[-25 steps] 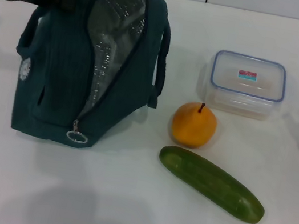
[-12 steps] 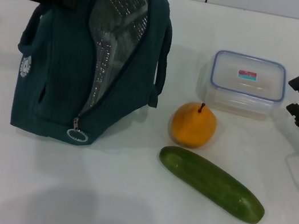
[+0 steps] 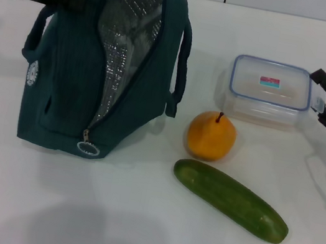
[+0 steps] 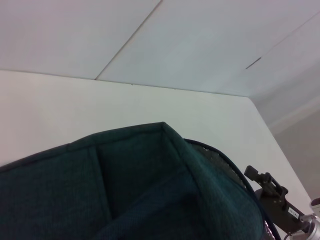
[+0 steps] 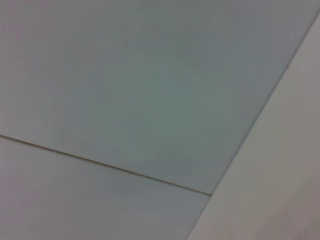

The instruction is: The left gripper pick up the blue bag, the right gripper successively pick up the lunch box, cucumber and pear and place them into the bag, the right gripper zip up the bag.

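Over the last second the black two-fingered right gripper came in from the table's right edge and approached the clear rectangular plastic lunch box with its blue-rimmed lid, ending just beside the box's right end with its fingers spread apart. The dark teal-green fabric blue bag shifted a little toward the lunch box, its base and ring zip pull sliding that way.
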Tool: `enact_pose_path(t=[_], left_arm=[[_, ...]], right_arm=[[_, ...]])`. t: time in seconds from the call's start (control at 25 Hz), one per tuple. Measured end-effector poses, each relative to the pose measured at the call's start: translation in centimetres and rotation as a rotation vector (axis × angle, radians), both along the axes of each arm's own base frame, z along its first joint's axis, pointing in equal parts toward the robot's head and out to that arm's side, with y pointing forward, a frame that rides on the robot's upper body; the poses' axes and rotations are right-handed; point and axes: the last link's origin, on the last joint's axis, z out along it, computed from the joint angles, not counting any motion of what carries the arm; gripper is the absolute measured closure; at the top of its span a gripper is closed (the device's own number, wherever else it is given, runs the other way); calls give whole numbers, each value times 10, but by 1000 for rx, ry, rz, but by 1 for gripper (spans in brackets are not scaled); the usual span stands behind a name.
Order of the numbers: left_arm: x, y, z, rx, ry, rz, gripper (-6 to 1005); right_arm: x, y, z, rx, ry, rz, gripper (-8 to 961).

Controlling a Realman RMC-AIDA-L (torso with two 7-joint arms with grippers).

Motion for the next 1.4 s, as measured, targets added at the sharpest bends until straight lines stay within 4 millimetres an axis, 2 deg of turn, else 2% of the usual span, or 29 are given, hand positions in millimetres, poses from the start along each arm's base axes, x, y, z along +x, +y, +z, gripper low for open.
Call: enact_pose_path(t=[1.12,1.4], left_arm=[[-1,-1,0,3,3,-25,953],[-1,-1,0,5,5,-31,953]], right_arm=[[-16,27,-3,-10,-60,1,148],[-16,28,-4,-14,-68,0,151]])
